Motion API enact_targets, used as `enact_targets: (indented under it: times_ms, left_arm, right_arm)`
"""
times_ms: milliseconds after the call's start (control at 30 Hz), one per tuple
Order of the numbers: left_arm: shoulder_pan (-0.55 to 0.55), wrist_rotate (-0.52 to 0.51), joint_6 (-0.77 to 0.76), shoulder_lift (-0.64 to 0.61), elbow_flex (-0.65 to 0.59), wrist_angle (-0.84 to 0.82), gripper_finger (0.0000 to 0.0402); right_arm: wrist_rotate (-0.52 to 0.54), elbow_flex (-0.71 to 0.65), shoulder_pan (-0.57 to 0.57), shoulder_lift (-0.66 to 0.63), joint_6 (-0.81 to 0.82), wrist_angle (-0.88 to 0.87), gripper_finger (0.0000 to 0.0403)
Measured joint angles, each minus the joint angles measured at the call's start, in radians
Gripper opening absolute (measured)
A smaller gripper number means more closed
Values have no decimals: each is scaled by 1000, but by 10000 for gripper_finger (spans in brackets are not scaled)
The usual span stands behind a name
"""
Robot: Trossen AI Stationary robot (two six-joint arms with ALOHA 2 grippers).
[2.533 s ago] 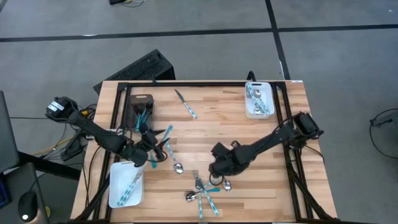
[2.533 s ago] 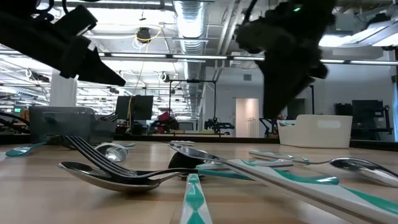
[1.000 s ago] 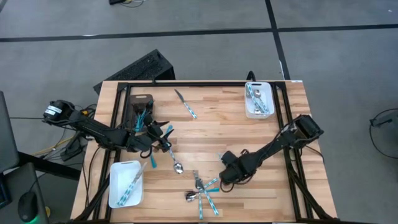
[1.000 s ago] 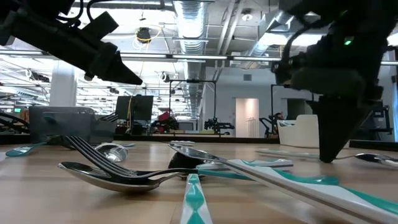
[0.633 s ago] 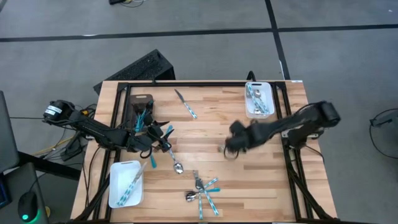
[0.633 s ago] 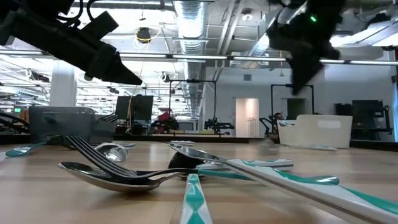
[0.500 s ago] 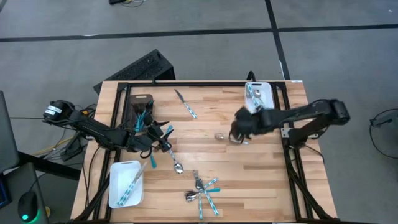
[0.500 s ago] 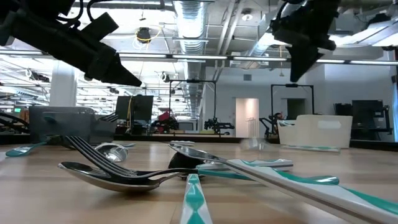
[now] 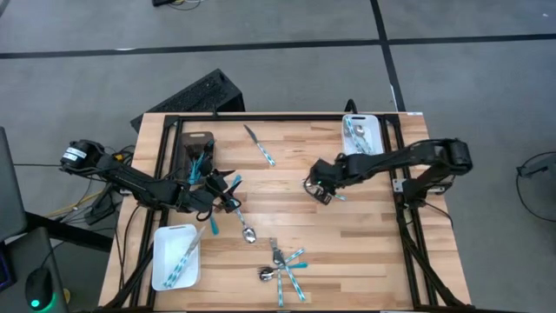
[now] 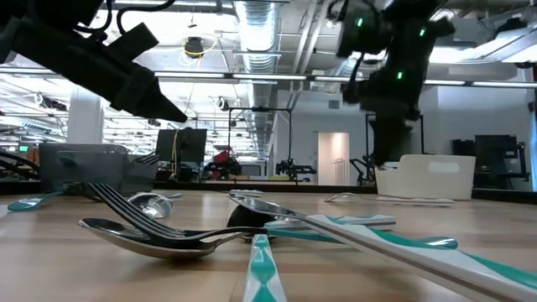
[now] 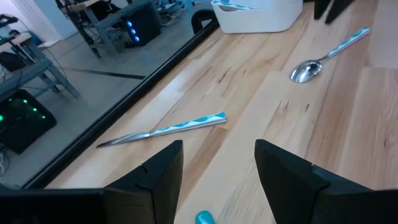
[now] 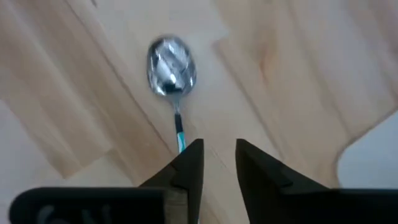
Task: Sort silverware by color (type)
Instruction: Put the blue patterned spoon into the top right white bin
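A teal-handled spoon (image 9: 323, 190) lies flat on the middle of the table, bowl (image 12: 171, 64) toward the table's left. My right gripper (image 9: 318, 188) hangs just above its handle (image 12: 180, 138), open by a narrow gap (image 12: 214, 163) and clear of the table in the low view (image 10: 384, 155). My left gripper (image 9: 221, 188) is partly open over the handle of another spoon (image 9: 244, 223) left of centre. A heap of forks and spoons (image 9: 283, 265) lies near the near edge. A knife (image 9: 260, 145) lies near the far edge.
A white tray (image 9: 360, 139) at the far right holds silverware. A white tray (image 9: 175, 257) at the near left holds teal-handled pieces. A dark grey tray (image 9: 195, 153) at the far left holds some too. A black frame (image 9: 261, 117) runs along the table's edges.
My right gripper has moved away from the heap by the near edge and swung toward the far right, then come back a little to the left. A spoon went with it and now lies on the table's middle. My left arm has shifted slightly toward the far edge.
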Motion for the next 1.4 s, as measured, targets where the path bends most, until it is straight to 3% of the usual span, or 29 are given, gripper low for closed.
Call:
enact_targets:
  times_ms: [300, 433, 567, 700, 800, 1133, 1400]
  left_arm:
    - [0, 0, -10, 0, 0, -12, 187]
    - [0, -2, -19, 0, 0, -11, 187]
    - [7, -2, -19, 0, 0, -13, 187]
    - [25, -2, -19, 0, 0, -13, 187]
    - [47, 3, -19, 0, 0, -5, 187]
    - [112, 124, -21, 0, 0, 59, 187]
    - [112, 127, -54, 0, 0, 58, 187]
  right_arm:
    - [-133, 0, -22, 172, -107, 76, 145]
    - [-140, 7, -31, 214, -135, 89, 142]
    - [-142, 7, -35, 239, -155, 86, 106]
    - [-156, 5, -52, 226, -159, 86, 31]
    - [-153, 4, -71, 190, -125, 89, 23]
    - [56, 12, -167, -80, -172, 100, 24]
    - [393, 13, -333, -251, -236, 31, 24]
